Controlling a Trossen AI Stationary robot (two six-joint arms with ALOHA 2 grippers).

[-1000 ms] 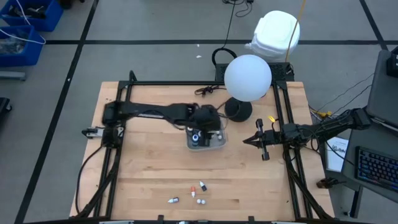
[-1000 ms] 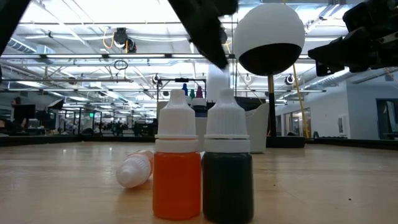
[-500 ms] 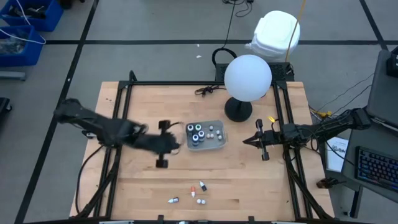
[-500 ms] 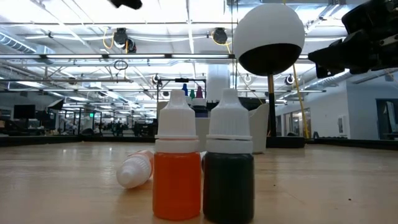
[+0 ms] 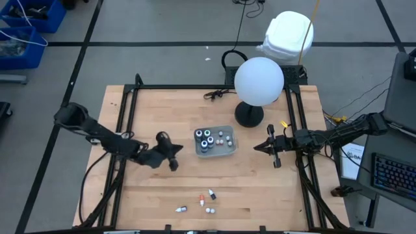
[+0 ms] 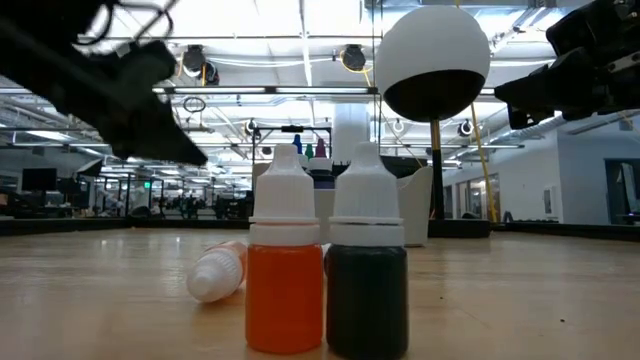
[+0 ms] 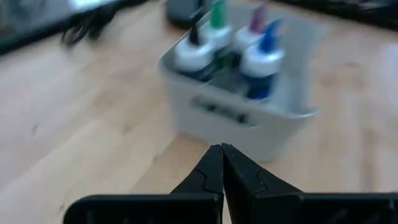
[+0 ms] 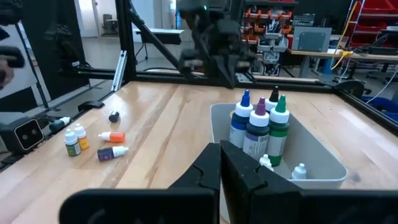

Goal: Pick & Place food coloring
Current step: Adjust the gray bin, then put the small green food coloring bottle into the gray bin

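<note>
Several small white-capped food coloring bottles [image 5: 203, 201] sit loose near the front edge of the wooden table [image 5: 273, 188]; more stand inside the light grey rectangular plastic tray [image 5: 229, 152] at mid-table. The left gripper [image 5: 173, 156] hangs just beside the tray, fingers clenched on nothing. The right gripper [image 5: 260, 147] waits opposite, also clenched empty.

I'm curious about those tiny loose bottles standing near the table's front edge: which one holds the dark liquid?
The dark bottle on the right in the low view; its neighbour, the orange bottle, stands upright beside it, and a third bottle lies on its side behind.
</note>
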